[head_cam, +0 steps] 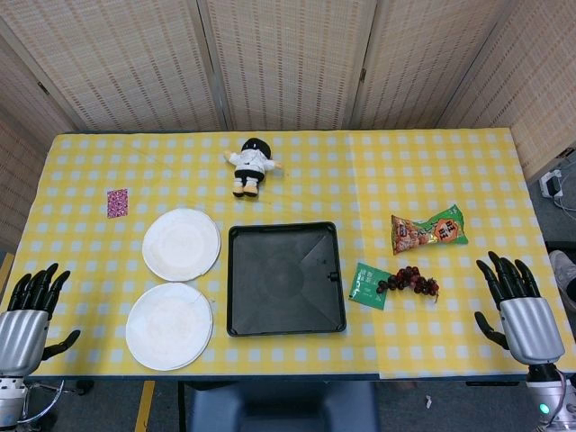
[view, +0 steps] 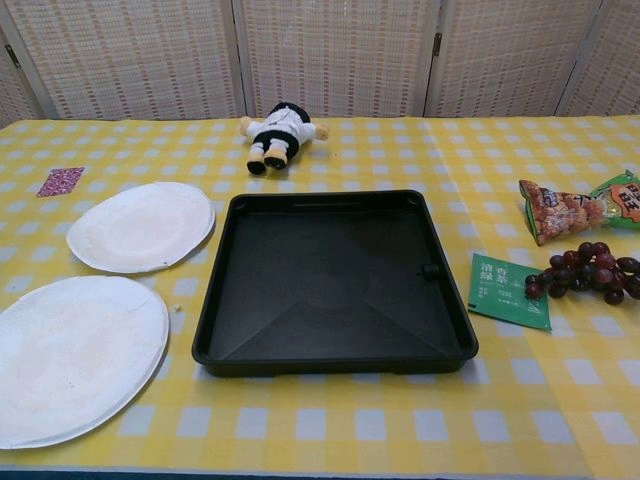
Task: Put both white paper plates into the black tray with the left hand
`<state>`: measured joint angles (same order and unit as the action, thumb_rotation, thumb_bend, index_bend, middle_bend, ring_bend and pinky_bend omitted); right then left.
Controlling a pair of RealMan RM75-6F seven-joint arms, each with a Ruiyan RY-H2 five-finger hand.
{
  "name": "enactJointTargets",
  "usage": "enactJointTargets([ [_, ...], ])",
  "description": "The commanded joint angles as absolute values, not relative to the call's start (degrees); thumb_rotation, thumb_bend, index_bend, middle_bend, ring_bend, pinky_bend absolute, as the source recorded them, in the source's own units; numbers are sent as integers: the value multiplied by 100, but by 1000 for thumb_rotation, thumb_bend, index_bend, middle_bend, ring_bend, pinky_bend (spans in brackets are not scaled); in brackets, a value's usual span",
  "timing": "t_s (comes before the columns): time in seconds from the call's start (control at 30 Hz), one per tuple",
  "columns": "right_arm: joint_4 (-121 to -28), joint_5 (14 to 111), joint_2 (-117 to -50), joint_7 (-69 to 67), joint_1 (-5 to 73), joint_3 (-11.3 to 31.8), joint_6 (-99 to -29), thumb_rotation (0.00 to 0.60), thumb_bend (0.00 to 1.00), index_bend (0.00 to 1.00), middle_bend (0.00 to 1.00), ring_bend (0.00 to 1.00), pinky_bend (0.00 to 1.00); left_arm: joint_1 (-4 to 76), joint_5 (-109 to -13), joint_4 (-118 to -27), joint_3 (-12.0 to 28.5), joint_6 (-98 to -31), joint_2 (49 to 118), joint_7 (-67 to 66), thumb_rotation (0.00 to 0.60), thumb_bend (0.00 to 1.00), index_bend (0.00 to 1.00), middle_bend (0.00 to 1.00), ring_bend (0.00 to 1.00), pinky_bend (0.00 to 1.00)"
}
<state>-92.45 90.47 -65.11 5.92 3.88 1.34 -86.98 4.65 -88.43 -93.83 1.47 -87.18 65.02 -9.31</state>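
Plates first — the far white paper plate and the near white paper plate both lie on the yellow-checked tabletop, just left of the black tray, which holds nothing. The left robot hand and right robot hand hover at the tabletop's near corners — fingers apart, gripping nothing. A plush doll lies beyond the tray.

L hand raised at the near-left corner, palm down, fingers spread & straight, thumb out to the side, holding nothing. R hand mirrors it at near-right, fingers apart, nothing held. Chest view shows neither.
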Motion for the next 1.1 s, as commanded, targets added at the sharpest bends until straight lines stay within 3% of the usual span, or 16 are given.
enactJointTargets([
  [0.03,-9241,9036,-6495,547,397,137,-8667,600,364,0,0,0,0,461,-8832,-9402,151,-8720,6504,-937,600,216,11,0,0,0],
  [0.53,-9337,9424,-6347,374,287,-17,-8894,600,365,0,0,0,0,338,-9628,-9474,-222,-9002,6614,-839,600,215,5,0,0,5],
  [0.7,-9319,9403,-6354,383,294,-12,-8854,600,365,0,0,0,0,191,-9886,-9138,-512,-9057,6681,-718,600,215,14,11,11,121],
  [0.77,-9328,9393,-6361,389,304,-1,-8837,600,365,0,0,0,0,93,-10099,-8825,-567,-9328,6832,-521,600,214,53,98,95,260],
  [0.83,-9327,9405,-6378,430,311,0,-8826,600,365,0,0,0,0,-9,-10354,-8441,-610,-9655,7024,-392,600,213,102,234,244,407],
  [0.93,-9324,9416,-6408,477,321,-9,-8794,600,365,0,0,0,0,-127,-10613,-7938,-658,-10018,7302,-227,600,213,234,504,508,679],
  [1.0,-9334,9411,-6418,502,324,-18,-8768,600,365,0,0,0,0,-167,-10741,-7640,-662,-10214,7496,-95,600,213,297,641,612,785],
  [1.1,-9357,9427,-6422,532,323,-34,-8752,600,365,0,0,0,0,-178,-11083,-6857,-594,-10714,7974,91,600,213,433,944,887,975],
])
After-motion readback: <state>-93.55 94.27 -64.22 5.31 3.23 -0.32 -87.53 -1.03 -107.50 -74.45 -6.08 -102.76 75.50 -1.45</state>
